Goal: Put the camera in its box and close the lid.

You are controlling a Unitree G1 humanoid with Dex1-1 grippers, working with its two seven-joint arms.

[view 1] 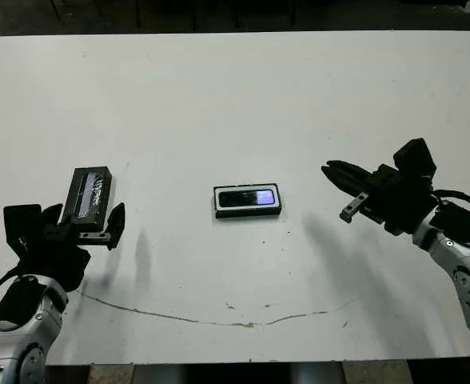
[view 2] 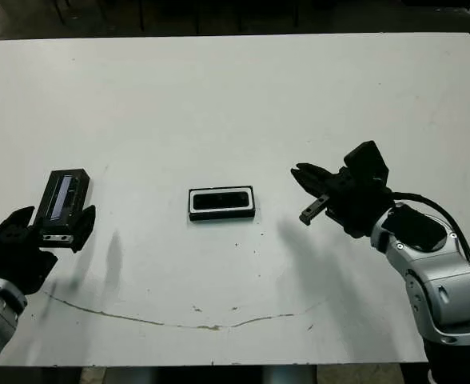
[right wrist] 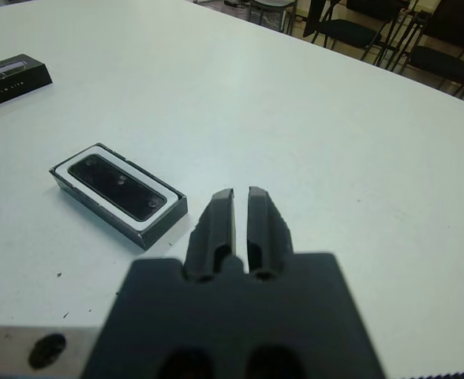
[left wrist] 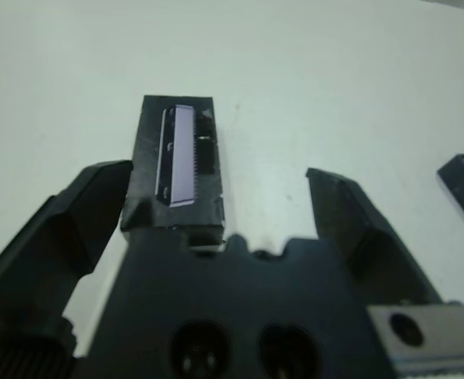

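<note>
The box (view 1: 248,214) lies at the middle of the table, and the camera (view 1: 248,197) rests inside it with its bluish face up. At the left, the black lid (view 1: 89,196) lies on the table with its glossy panel up. My left gripper (view 1: 79,220) is open, its fingers on either side of the lid's near end, and the lid sits closer to one finger (left wrist: 98,189). My right gripper (view 1: 328,170) hangs to the right of the box, shut and empty, pointing toward it. The right wrist view shows the box (right wrist: 162,225), the camera (right wrist: 117,185) and the lid (right wrist: 11,75).
A thin dark scratch line (view 1: 203,320) runs along the table near its front edge. Chairs (right wrist: 358,31) stand beyond the far side of the white table (view 1: 235,104).
</note>
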